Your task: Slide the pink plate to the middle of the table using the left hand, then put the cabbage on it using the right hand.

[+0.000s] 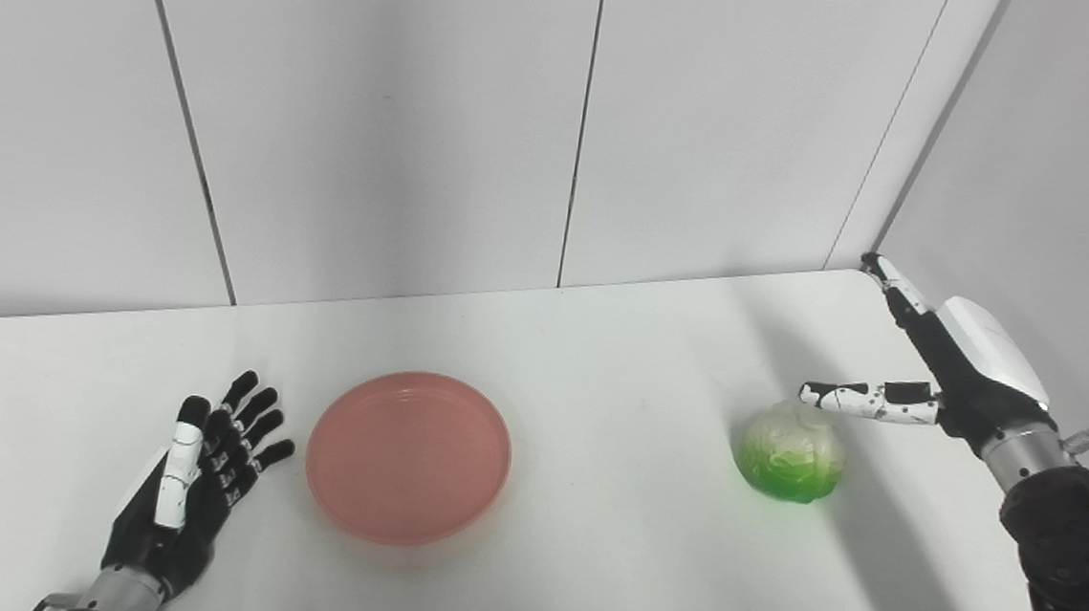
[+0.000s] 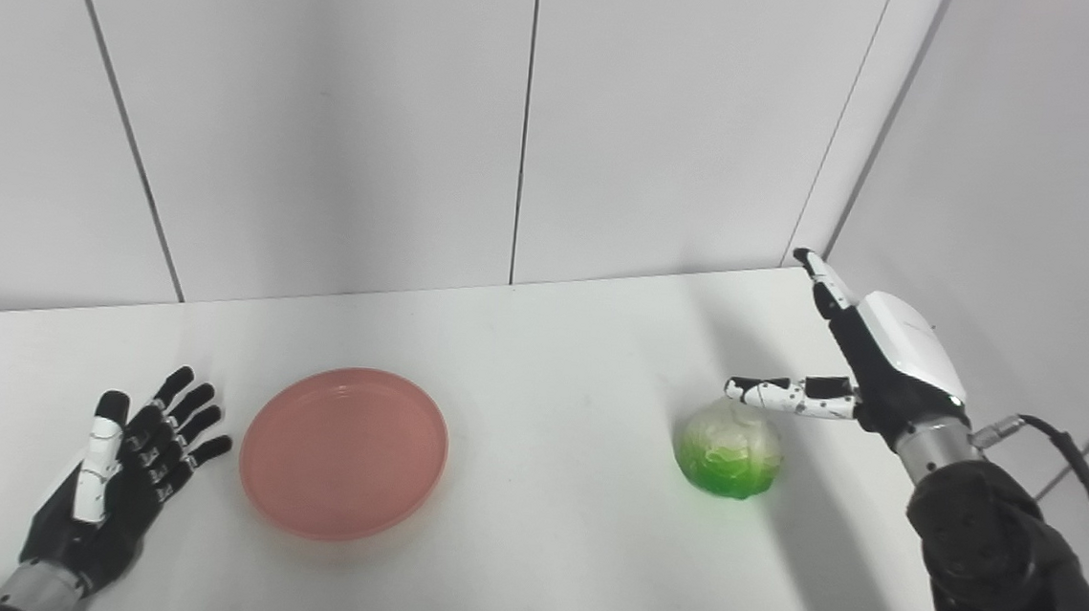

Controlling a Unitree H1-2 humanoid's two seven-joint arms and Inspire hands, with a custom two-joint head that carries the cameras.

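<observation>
Pink plate (image 1: 408, 456) sits bare left of table centre, just beside the released left hand (image 1: 197, 482), while the right hand (image 1: 933, 366), fingers spread and empty, hovers by the cabbage (image 1: 790, 454); a poor grip may roll it away.

We look down from two head cameras set side by side, both facing the white table (image 1: 598, 367) and the back wall (image 2: 328, 118).
</observation>
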